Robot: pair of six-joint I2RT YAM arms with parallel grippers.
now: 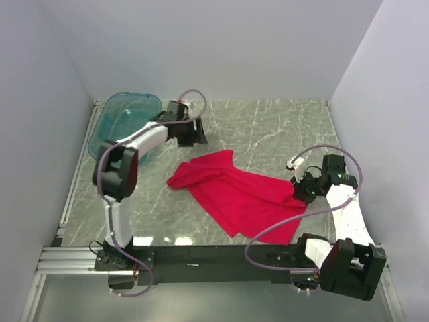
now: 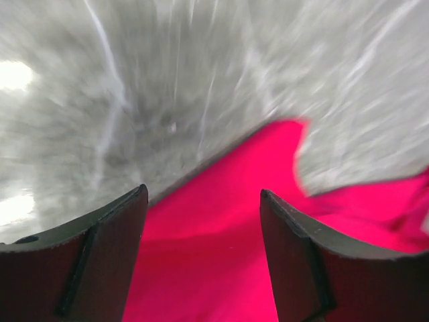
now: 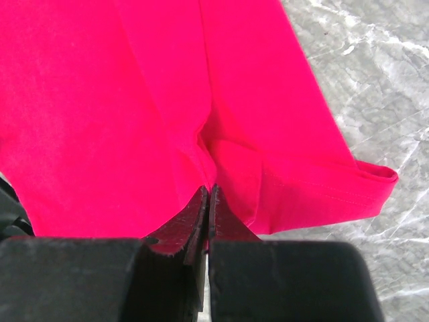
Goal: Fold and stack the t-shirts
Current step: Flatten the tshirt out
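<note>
The red t-shirt (image 1: 234, 191) lies crumpled and partly bunched on the marble table (image 1: 268, 127). My right gripper (image 1: 299, 190) is at the shirt's right edge. In the right wrist view it (image 3: 209, 192) is shut on a pinched fold of the red t-shirt (image 3: 100, 100), with a hemmed sleeve (image 3: 362, 188) lying to the right. My left gripper (image 1: 196, 132) hovers behind the shirt's far corner. In the blurred left wrist view it (image 2: 203, 194) is open and empty, and the red shirt (image 2: 214, 248) shows below between the fingers (image 2: 107, 255).
A translucent teal plastic tub (image 1: 127, 121) stands at the back left, beside the left arm. White walls enclose the table on the left, back and right. A black rail (image 1: 214, 255) runs along the near edge between the arm bases.
</note>
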